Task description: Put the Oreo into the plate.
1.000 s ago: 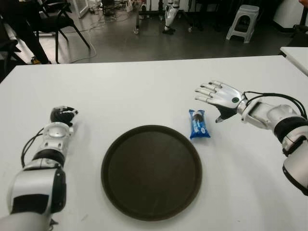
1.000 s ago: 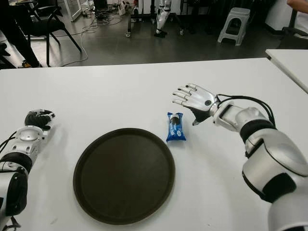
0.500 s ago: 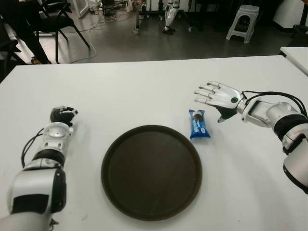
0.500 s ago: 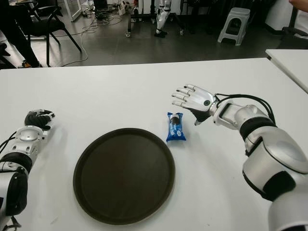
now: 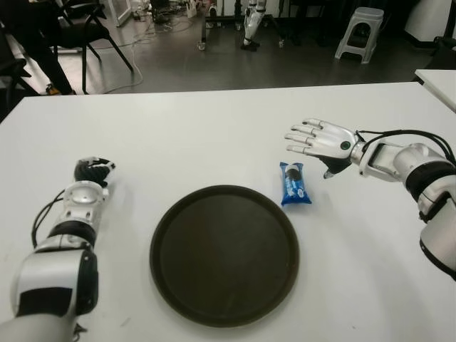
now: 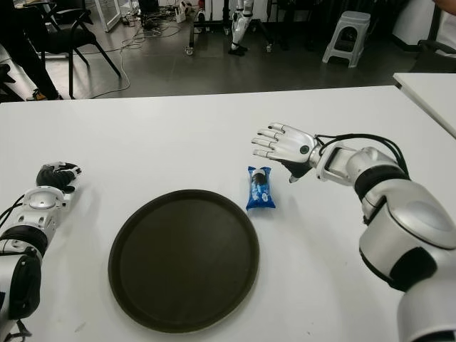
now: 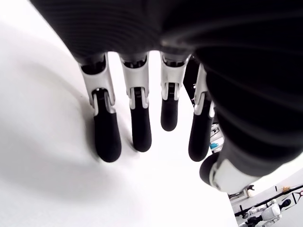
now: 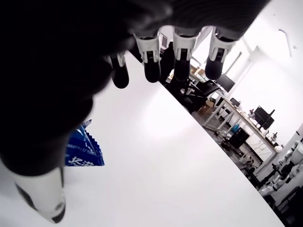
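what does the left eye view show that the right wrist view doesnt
Only the left eye view shows the dark round plate, the left hand at the plate's left, and the whole Oreo packet lying just off the plate's right rim.

Only the right wrist view shows the right hand's spread fingertips from close by, holding nothing.

Both show the blue packet, the right hand open near it without touching it, and the white table.
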